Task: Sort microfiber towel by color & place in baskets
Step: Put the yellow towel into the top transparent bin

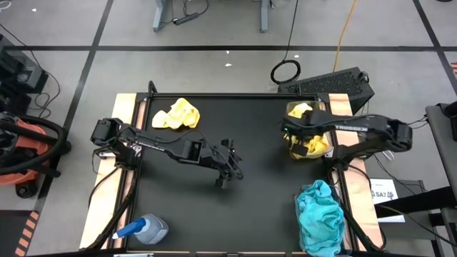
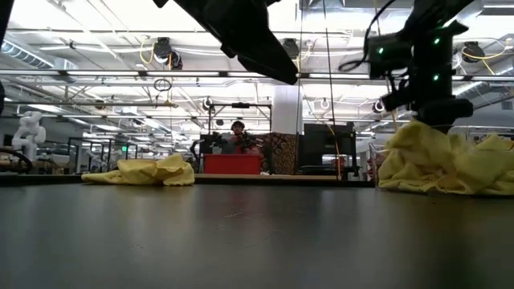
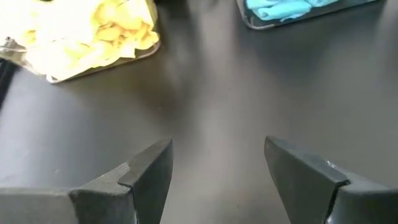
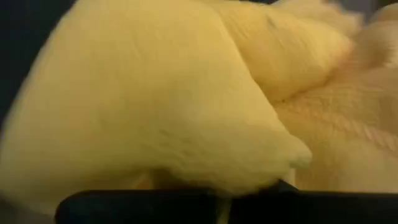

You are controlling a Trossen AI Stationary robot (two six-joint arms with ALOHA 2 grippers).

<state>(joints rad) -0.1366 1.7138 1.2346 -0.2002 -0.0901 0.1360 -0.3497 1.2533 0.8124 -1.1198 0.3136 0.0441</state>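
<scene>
My right gripper (image 1: 300,137) hangs over the far-right basket (image 1: 319,108), shut on a yellow microfiber towel (image 4: 174,106) that fills the right wrist view. The basket holds a heap of yellow towels (image 2: 450,164). A loose yellow towel (image 1: 177,114) lies crumpled flat on the table at the far left. The near-right basket (image 3: 267,25) holds teal-blue towels (image 1: 320,218). My left gripper (image 1: 227,175) hovers open over the bare middle of the table, nothing between its fingers (image 3: 149,174). My right gripper holds a yellow towel from above, fingers pointing steeply down. A bulging fold (image 4: 249,168) sits right at the fingertips and hides which part is pinched. In the low view the cloth rises to a peak (image 2: 418,132) under the gripper, its lower part lying on the heap.
A blue-capped spray bottle (image 1: 146,230) lies at the near-left corner. The black table's raised frame (image 1: 214,95) runs along its edges. Between the two arms the dark table top (image 1: 264,185) lies bare. The room shows beyond the far edge.
</scene>
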